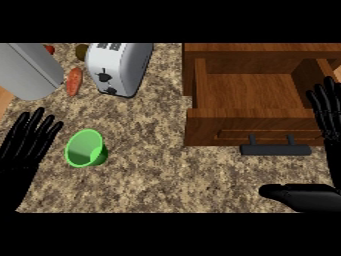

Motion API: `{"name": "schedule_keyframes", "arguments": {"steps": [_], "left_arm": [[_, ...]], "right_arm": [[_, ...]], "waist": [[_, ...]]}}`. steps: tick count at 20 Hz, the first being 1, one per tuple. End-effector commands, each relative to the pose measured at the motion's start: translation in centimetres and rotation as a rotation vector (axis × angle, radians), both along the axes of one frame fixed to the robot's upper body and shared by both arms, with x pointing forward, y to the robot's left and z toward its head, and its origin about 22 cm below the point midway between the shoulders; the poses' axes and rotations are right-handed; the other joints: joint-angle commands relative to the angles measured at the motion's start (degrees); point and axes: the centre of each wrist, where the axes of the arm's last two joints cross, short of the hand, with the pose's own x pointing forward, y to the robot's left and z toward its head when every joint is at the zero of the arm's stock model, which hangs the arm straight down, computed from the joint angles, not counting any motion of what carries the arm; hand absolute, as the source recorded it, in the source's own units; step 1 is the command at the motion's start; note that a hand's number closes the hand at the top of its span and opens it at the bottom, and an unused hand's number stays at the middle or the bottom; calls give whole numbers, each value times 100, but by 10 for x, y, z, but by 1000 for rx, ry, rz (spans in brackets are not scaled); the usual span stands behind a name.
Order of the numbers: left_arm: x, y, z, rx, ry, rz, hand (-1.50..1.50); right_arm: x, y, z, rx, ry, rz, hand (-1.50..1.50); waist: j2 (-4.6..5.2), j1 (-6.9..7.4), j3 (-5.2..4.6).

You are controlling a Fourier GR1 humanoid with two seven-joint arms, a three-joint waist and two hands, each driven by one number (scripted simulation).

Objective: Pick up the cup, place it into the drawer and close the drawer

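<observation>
No brand, label or writing can be read on anything here. The green cup (86,148) stands upright on the speckled granite desk (173,170), its open mouth showing a bare inside. It is round, smooth and glossy like plastic, and it sits left of centre, well apart from the drawer (250,107). That drawer is a brown wooden box with square corners, pulled open toward the lower edge, its flat floor bare; a dark bar handle (275,149) juts from its front panel.

At the upper left a white toaster (117,66) with rounded corners and two top slots stands beside a large grey cylindrical vessel (25,67), with small reddish items (74,81) between them that cannot be identified.

The left robot hand (18,150) is spread wide, fingers straight, just left of the cup and holding nothing. The right robot hand (339,125) is also wide, fingers straight, at the right edge beside the drawer's right wall, its thumb (306,192) stretched along the desk below the handle.
</observation>
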Motion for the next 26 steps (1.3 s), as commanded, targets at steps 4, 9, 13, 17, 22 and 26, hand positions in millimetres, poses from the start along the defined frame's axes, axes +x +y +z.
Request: {"name": "schedule_keyframes", "arguments": {"steps": [4,9,13,17,22,26], "left_arm": [[13,21,-44,66,48,98,-150],[24,40,-79,115,99,160,-150],[42,42,-89,153,121,207,-150],[39,55,-126,173,166,244,-150],[35,68,-160,186,180,242,-150],[31,72,-183,175,179,234,-150]], "right_arm": [[10,5,6,8,-9,7,-150],[-3,-3,-20,-9,-11,-4,-150],[15,-12,-16,-13,-12,-3,-150],[0,-9,-4,-26,5,4,-150],[7,-10,2,-1,-5,5,-150],[9,-23,-7,5,-2,5,-150]], "waist": [[3,-10,0],[8,-39,0],[10,-30,1],[8,-59,-1],[6,-42,-1],[10,-53,-1]]}}
